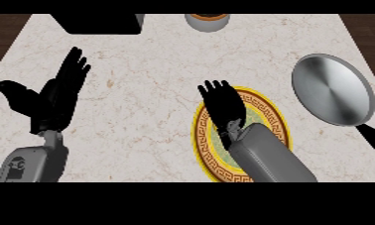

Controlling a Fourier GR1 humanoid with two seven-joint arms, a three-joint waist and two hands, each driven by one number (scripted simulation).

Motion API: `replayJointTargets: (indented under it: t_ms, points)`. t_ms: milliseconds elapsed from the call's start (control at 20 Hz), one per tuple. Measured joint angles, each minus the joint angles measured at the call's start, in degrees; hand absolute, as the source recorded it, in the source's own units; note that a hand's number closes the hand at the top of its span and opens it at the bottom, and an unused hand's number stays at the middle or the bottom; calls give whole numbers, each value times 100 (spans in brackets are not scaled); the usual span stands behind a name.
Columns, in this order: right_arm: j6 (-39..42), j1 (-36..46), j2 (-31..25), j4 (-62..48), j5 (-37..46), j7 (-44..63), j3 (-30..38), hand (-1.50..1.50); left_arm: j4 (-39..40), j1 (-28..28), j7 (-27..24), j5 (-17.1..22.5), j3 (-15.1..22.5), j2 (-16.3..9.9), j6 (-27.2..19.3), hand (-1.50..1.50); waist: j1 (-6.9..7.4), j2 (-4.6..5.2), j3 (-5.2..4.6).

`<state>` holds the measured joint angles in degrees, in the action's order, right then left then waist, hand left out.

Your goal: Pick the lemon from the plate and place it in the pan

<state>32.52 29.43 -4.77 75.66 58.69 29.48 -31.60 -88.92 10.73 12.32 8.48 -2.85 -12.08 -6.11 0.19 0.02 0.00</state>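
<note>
A round plate [275, 120] with a yellow patterned rim lies at the lower middle of the counter. My right hand [221, 104] hovers over the plate's left half, palm down and fingers stretched toward the far side, open. It and its grey forearm cover the plate's middle, and no lemon shows. The grey pan [331, 89] sits to the right of the plate, its dark handle [366, 132] pointing to the lower right. At the left edge my left hand [58, 95] rests open with its fingers up.
A black box-like object [99, 23] stands at the far left edge of the counter. A round container [207, 21] with a brown top stands at the far middle. Dark floor shows past the counter's far corners.
</note>
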Motion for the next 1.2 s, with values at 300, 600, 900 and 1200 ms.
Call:
replayJointTargets:
  t_ms: [300,600,900,1200]
  points:
    - [-276,-60,137,-519,284,-497,120,150,-117,-129,5,-16,-79,37,118,0,10,-4,-1]
    - [-768,73,186,-888,581,-1142,219,150,-147,-193,-35,-138,-36,155,116,0,9,-48,-15]
    - [-1087,42,307,-1059,748,-1466,419,150,-390,-190,218,-156,-80,159,121,0,5,-70,-21]
    - [-1273,-591,119,-186,816,-1648,461,150,-365,-290,147,-141,-213,138,197,0,-50,-55,-11]
